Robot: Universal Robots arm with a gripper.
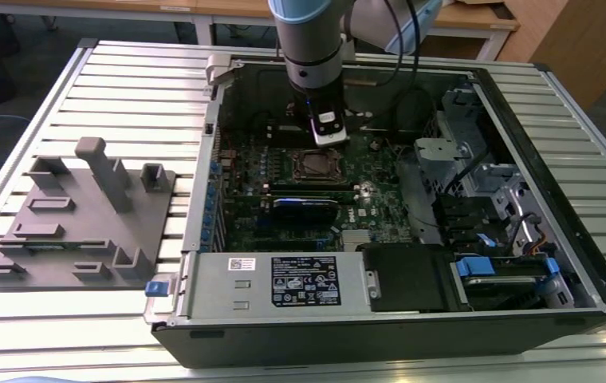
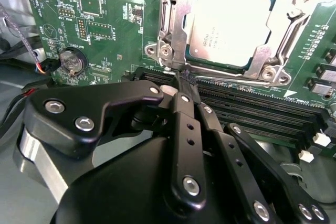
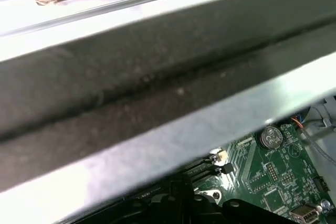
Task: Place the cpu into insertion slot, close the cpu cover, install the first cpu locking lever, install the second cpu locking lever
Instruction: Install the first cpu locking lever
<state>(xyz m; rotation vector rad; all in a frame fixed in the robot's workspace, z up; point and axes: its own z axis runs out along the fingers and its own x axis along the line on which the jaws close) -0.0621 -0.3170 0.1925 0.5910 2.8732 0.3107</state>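
Slatted metal table (image 1: pixel 69 72), open computer case (image 1: pixel 590 263) | exterior view: gripper (image 1: pixel 328 137) low, just beside insertion slot (image 1: pixel 314 164) | second wrist view: fingers (image 2: pixel 184 124) pressed together, nothing held, tips at cpu cover (image 2: pixel 176 22) edge; cpu (image 2: pixel 231 24) seated in insertion slot | first wrist view: case wall (image 3: pixel 157 93), green board (image 3: pixel 273 182).

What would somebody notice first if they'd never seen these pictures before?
Probably the big open black computer case lying on the slatted metal table, with the grey robot arm reaching down into it. In the second wrist view, the small square silver-tan cpu shows through the window of the thin silvery metal cpu cover, and the black pincer is right beside that frame's corner.
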